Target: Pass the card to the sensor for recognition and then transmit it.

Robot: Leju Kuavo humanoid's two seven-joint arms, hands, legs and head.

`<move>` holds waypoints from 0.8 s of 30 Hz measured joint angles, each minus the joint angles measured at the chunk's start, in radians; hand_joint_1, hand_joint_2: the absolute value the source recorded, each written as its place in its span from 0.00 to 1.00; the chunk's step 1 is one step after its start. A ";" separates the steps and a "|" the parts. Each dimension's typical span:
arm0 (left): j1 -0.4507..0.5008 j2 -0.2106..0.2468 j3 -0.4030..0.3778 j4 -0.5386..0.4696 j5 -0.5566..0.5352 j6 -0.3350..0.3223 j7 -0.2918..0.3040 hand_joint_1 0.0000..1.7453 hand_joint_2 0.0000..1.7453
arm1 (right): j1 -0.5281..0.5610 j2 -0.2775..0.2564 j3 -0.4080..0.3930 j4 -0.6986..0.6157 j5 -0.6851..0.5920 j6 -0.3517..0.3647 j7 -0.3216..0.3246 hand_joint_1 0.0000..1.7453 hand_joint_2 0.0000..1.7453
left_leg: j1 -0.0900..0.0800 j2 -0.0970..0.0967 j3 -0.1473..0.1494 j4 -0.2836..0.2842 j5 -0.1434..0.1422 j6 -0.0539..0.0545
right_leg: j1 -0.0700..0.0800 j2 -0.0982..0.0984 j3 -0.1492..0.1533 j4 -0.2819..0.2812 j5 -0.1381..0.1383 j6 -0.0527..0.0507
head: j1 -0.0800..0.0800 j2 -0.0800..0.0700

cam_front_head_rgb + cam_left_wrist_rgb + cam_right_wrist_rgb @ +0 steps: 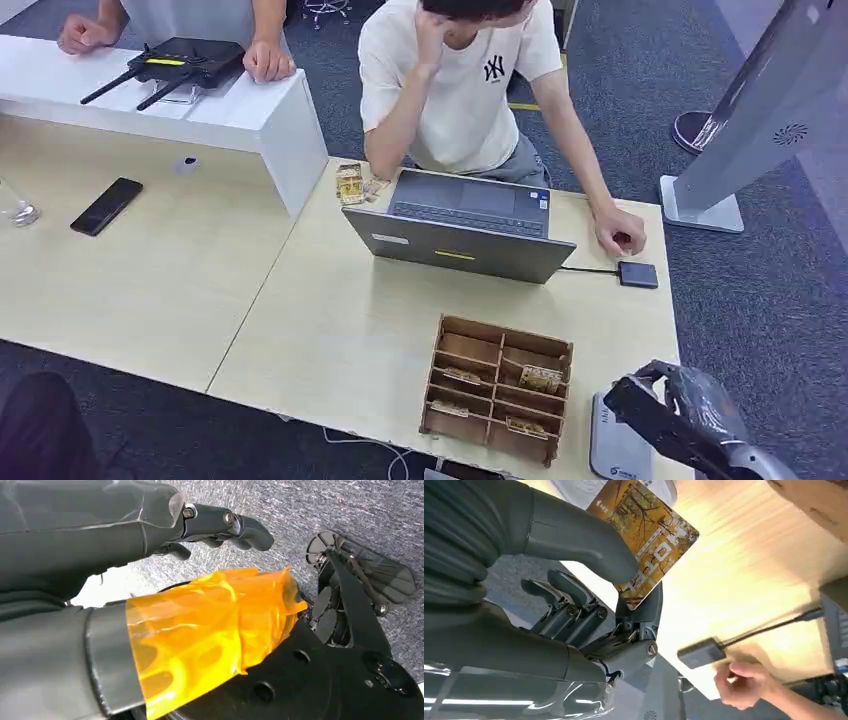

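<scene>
My right hand (684,412) hovers at the table's near right corner, just right of the wooden card box (497,388). In the right wrist view this hand (589,590) pinches a yellow card (649,535) printed with autumn trees and white letters between thumb and a finger. A small black box (637,274) on a cable from the laptop (465,225) lies farther back on the table. A person's hand (620,235) rests beside it. My left hand (220,527) hangs over grey carpet with its fingers loose and holds nothing.
The wooden box holds several cards in its slots. The sensor, a grey-white pad (618,447), lies under my right hand. A seated person leans over the laptop. A phone (106,206) and a router (180,65) lie far left. A white kiosk stand (760,120) is on the right floor.
</scene>
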 joint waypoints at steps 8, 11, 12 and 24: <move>0.000 0.001 0.000 0.000 0.025 0.000 0.006 0.00 0.00 | 0.008 -0.021 0.020 0.008 -0.054 0.028 0.049 1.00 1.00 | 0.000 0.000 0.000 0.000 0.000 0.000 | 0.000 0.000 0.000 0.000 0.000 0.000 | 0.000 0.000; -0.001 0.001 0.000 0.000 0.029 0.000 0.006 0.00 0.00 | 0.019 -0.027 0.024 0.008 -0.065 0.032 0.060 1.00 1.00 | 0.000 0.000 0.000 0.000 0.000 0.000 | 0.000 0.000 0.000 0.000 0.000 0.000 | 0.000 0.000; -0.002 0.001 0.000 0.000 0.031 0.000 0.006 0.00 0.00 | 0.025 -0.031 0.027 0.007 -0.069 0.032 0.064 1.00 1.00 | 0.000 0.000 0.000 0.000 0.000 0.000 | 0.000 0.000 0.000 0.000 0.000 0.000 | 0.000 0.000; -0.003 0.002 0.000 0.000 0.035 0.002 0.009 0.00 0.00 | 0.037 -0.046 0.049 0.006 -0.087 0.033 0.084 1.00 1.00 | 0.000 0.000 0.000 0.000 0.000 0.000 | 0.000 0.000 0.000 0.000 0.000 0.000 | 0.000 0.000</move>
